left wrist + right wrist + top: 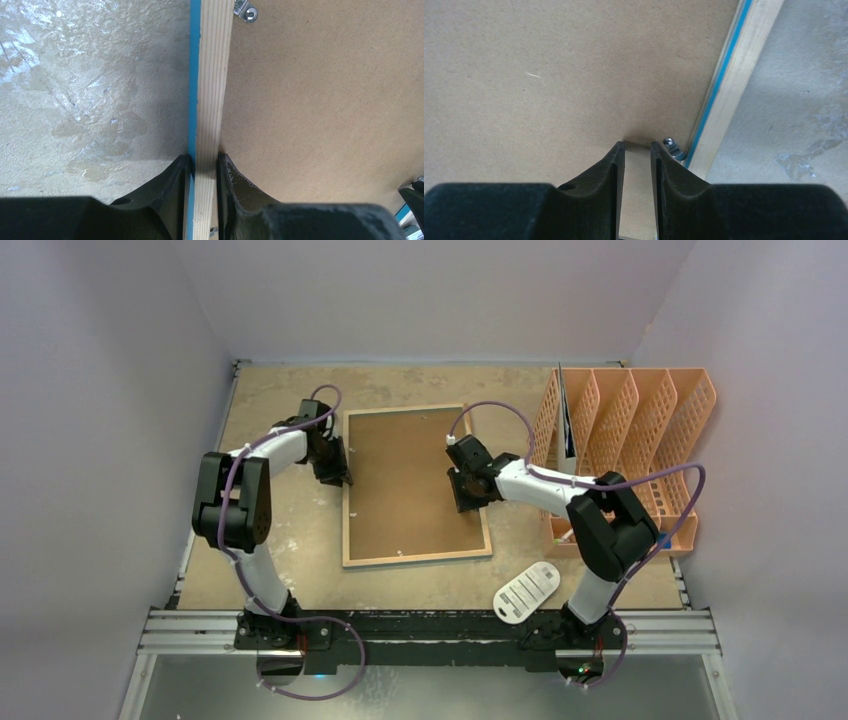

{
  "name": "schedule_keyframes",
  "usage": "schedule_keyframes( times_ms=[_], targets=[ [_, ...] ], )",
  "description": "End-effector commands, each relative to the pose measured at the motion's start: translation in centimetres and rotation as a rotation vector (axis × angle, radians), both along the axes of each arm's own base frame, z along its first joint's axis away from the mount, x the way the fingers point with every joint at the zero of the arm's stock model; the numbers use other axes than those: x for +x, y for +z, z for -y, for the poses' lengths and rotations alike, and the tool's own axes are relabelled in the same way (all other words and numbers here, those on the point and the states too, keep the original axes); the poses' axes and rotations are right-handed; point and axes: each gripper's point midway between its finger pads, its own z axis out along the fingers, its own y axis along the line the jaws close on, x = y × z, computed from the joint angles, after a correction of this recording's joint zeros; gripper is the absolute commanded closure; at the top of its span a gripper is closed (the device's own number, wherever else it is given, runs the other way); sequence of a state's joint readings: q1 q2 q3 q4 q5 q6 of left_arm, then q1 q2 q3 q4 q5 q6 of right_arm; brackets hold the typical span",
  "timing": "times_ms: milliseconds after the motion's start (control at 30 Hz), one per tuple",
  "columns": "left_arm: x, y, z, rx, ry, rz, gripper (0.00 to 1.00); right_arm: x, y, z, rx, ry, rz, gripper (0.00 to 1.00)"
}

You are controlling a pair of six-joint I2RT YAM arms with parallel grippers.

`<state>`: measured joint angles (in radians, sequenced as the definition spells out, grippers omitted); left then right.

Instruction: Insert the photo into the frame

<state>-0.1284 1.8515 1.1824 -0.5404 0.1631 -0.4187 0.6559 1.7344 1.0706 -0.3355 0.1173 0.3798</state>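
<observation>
we clamp left gripper (pixel 204 157) on frame (pixel 210 75) border, likely steadying it; right gripper (pixel 637 145) tips at backing board (pixel 549 75), narrow gap, can't tell if gripping.

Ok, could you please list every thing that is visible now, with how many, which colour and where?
frame: one, light wood with blue edge, lying back up at the table's centre
backing board: one, brown, inside the frame
metal clips: at least five seen, silver, on the board beside the frame's rails
file rack: one, orange, right side of the table
sheet: one, dark and white, standing in the rack's leftmost slot
card: one, white with black print, near the right arm's base
table: one, beige, under everything
left tool: one, black, clamped on the frame's left rail
right tool: one, black, above the board near the right rail; grip unclear
</observation>
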Motion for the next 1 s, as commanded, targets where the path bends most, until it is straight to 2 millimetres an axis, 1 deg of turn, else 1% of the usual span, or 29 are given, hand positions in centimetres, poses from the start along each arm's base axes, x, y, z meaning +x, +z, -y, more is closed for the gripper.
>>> schedule_keyframes(
  times_ms=[0, 167, 267, 333, 400, 567, 733, 900, 967],
  targets=[
    [-2.0, -3.9, -5.0, 0.231, 0.021, -0.110, 0.83, -1.8, -1.2, 2.8, -0.125, -0.035, -0.078, 0.71],
    [-2.1, -4.2, -5.0, 0.229, 0.020, -0.118, 0.83, -2.3, -0.4, 2.3, -0.086, 0.005, -0.085, 0.71],
    [-2.2, -4.3, -5.0, 0.228, 0.020, -0.119, 0.84, -2.1, -1.1, 2.9, -0.111, -0.002, -0.077, 0.73],
    [-2.2, -4.3, -5.0, 0.227, 0.018, -0.120, 0.84, -1.8, -1.4, 3.3, -0.134, -0.017, -0.066, 0.74],
    [-2.2, -4.3, -5.0, 0.228, 0.017, -0.120, 0.84, -1.1, -1.3, 3.9, -0.167, -0.037, -0.037, 0.74],
    [-2.2, -4.4, -4.9, 0.226, -0.005, -0.118, 0.84, 0.6, -0.4, 4.5, -0.210, -0.063, 0.035, 0.74],
    [-2.3, -4.5, -4.9, 0.225, -0.020, -0.115, 0.85, 1.8, 0.7, 4.5, -0.209, -0.059, 0.105, 0.74],
    [-2.4, -4.7, -4.9, 0.230, -0.027, -0.121, 0.84, 3.1, 1.3, 5.0, -0.250, -0.055, 0.173, 0.75],
    [-2.4, -4.6, -5.0, 0.232, -0.026, -0.122, 0.85, 3.5, 2.2, 4.8, -0.236, -0.067, 0.204, 0.74]
  ],
)
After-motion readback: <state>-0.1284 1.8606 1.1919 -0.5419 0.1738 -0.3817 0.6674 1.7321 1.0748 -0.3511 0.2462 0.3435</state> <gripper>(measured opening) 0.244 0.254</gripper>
